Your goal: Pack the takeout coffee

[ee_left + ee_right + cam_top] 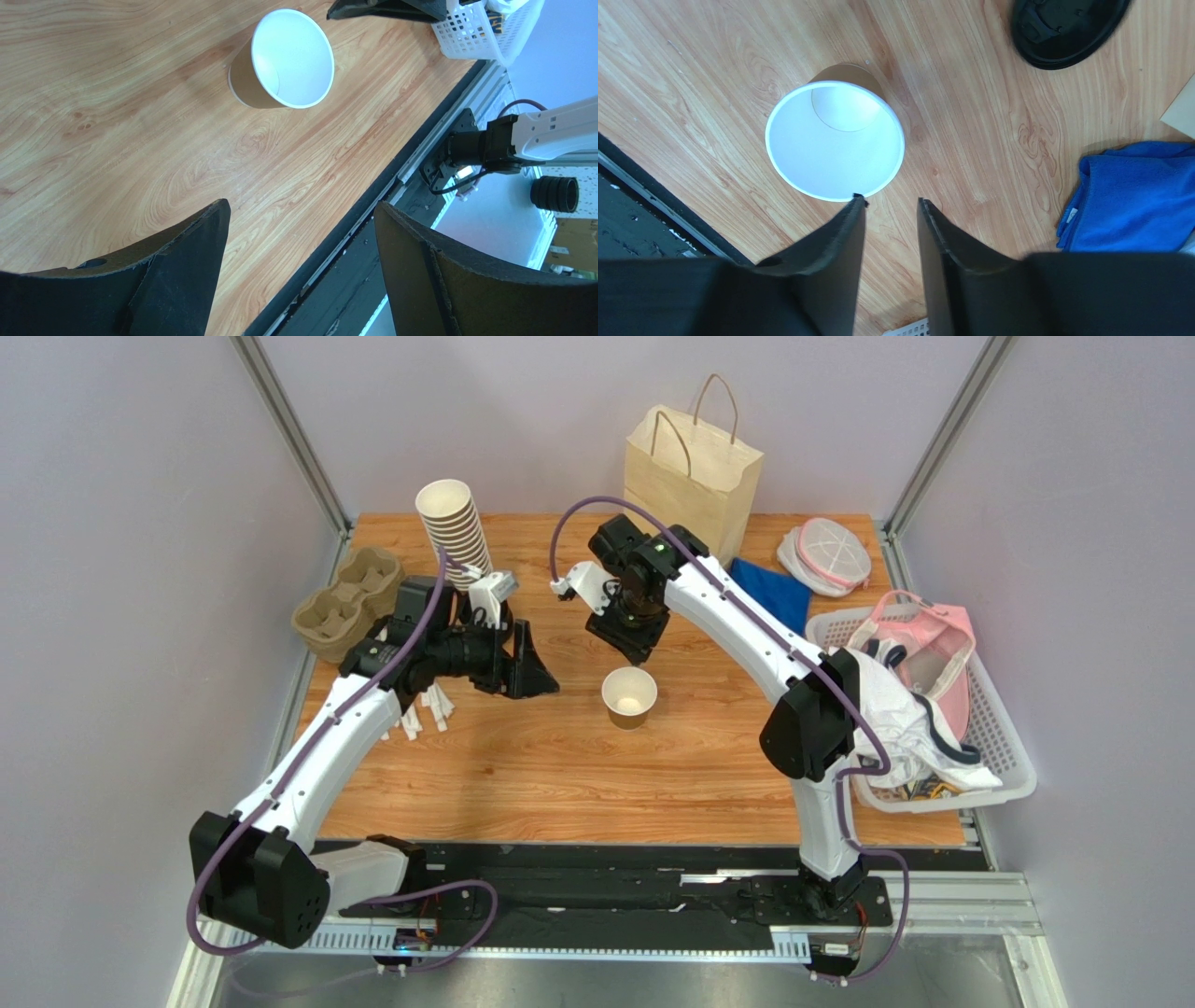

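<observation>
Kraft paper cup [629,696], brown outside, white inside, stands mouth-up near the middle of the table [561,770]. It has no lid on and no liquid visible.

Right gripper [891,203] hovers at the cup's 12 o'clock in the top view. Its jaws are a little apart, bare wood shows between them and nothing is held. In its own view the rim sits just beyond the left fingertip.

Left gripper [302,210] is at the cup's 9 o'clock, well apart from it, jaws spread wide and empty.

Handling (judgement): light, thin-walled, easily dented or tipped. The rolled rim looks the stiffest part. Take it across the side wall just under the rim with gentle squeeze, and mind a slide on smooth paper.

Hard to read:
- A black disc [1064,28] at 1 o'clock in the right wrist view is cut off by the frame. It may be a lid, but one or a stack, cannot tell.
- The paper bag [694,469] stands at the table's 12 o'clock with its inside not visible.
- The blue cloth [1134,192] is partly hidden under the right arm in the top view.
</observation>
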### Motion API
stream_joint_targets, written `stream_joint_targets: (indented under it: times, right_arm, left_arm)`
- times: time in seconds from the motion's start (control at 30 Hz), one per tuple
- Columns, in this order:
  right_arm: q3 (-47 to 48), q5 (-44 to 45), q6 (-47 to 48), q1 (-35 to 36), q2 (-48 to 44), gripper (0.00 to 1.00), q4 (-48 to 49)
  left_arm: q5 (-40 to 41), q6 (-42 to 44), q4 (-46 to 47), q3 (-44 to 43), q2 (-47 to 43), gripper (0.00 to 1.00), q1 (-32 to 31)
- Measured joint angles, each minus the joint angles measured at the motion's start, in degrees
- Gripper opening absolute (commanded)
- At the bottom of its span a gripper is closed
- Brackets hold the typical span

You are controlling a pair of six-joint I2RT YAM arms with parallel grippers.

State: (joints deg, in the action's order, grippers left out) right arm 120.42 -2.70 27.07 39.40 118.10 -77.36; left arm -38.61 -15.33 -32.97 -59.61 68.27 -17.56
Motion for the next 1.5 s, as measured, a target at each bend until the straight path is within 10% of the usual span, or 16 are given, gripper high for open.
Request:
stream_joint_targets:
  times: [0.17,0.53,1.5]
  right_arm:
    - [5.0,-3.7,-0.3,-1.8,0.0,0.64,-0.2]
    - [4.7,-8.0,-2.1,-14.2,0.5,0.68,5.6]
    - [-3.3,-8.2,19.9,-10.5,17.7,0.42,31.0]
  left_arm:
    - [-0.1,0.9,0.6,-0.8,0.9,0.84,0.0]
    - [0.3,2.1,3.9,-3.7,3.6,0.87,0.0]
    - [-3.9,6.9,8.5,-3.5,1.9,0.92,0.0]
